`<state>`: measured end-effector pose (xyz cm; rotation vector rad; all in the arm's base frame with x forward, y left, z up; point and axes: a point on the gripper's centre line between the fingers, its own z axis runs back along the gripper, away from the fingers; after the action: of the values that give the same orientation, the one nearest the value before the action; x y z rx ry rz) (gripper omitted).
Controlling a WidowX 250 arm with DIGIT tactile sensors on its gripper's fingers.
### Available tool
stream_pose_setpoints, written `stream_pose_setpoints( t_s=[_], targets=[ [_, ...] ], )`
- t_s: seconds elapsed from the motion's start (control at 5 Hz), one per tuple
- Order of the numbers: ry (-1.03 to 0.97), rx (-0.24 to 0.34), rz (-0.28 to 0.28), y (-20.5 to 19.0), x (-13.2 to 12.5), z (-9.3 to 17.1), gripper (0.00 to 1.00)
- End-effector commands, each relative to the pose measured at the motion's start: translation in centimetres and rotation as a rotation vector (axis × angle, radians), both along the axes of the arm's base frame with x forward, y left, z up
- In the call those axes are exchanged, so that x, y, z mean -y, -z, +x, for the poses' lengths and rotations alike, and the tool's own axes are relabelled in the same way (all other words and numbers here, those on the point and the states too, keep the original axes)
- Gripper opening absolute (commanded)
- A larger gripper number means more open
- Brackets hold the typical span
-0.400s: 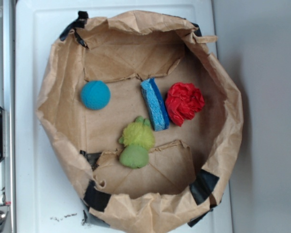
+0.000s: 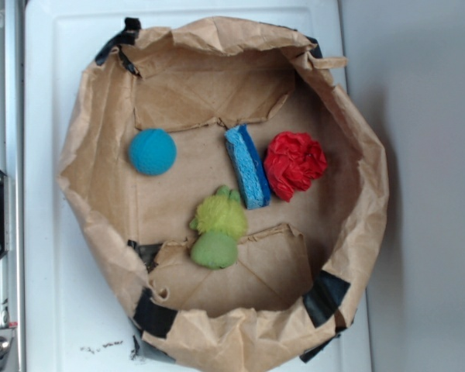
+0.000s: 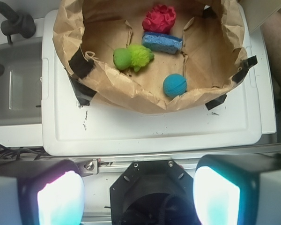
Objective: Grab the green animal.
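Your gripper is standing with its two pads set wide apart and nothing between them, hanging back over the near edge of the white tray, well short of the paper bag.

The green animal lies on the floor of that rolled-down bag, toward the side with the torn paper flap. Its fuzzy yellow-green body sits just beside the lower end of the blue sponge, close enough that I can't tell whether they touch; its smooth darker head rests at the edge of the flap. The blue ball is well apart from it, and the red cloth lump sits on the far side of the sponge.

Expect the toy to be light and squashy (plush, by the look of it), so it should give under the pads rather than slip out. The smooth round head looks the likelier part to squirt free, so I'd close across the fuzzy body, or across the waist where body meets head, with the pads lined up so neither lands on the sponge. Mind the crumpled bag wall on your way in.
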<state>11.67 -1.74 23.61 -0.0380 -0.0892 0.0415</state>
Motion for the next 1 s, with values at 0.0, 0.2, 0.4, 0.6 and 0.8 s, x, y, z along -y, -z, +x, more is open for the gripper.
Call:
stream_pose_setpoints(
  t_s=[0.0,0.2,0.4,0.6,0.8],
  targets=[
    [-0.179,-0.026,-0.023,-0.4,1.7,8.6,1.00],
    [-0.427,0.032,-0.050,-0.2,0.6,11.0,1.00],
    [-0.674,0.133,-0.058,1.1,-2.0,11.0,1.00],
    [-0.674,0.133,-0.058,1.1,-2.0,11.0,1.00],
    [-0.674,0.133,-0.058,1.1,-2.0,11.0,1.00]
  ],
)
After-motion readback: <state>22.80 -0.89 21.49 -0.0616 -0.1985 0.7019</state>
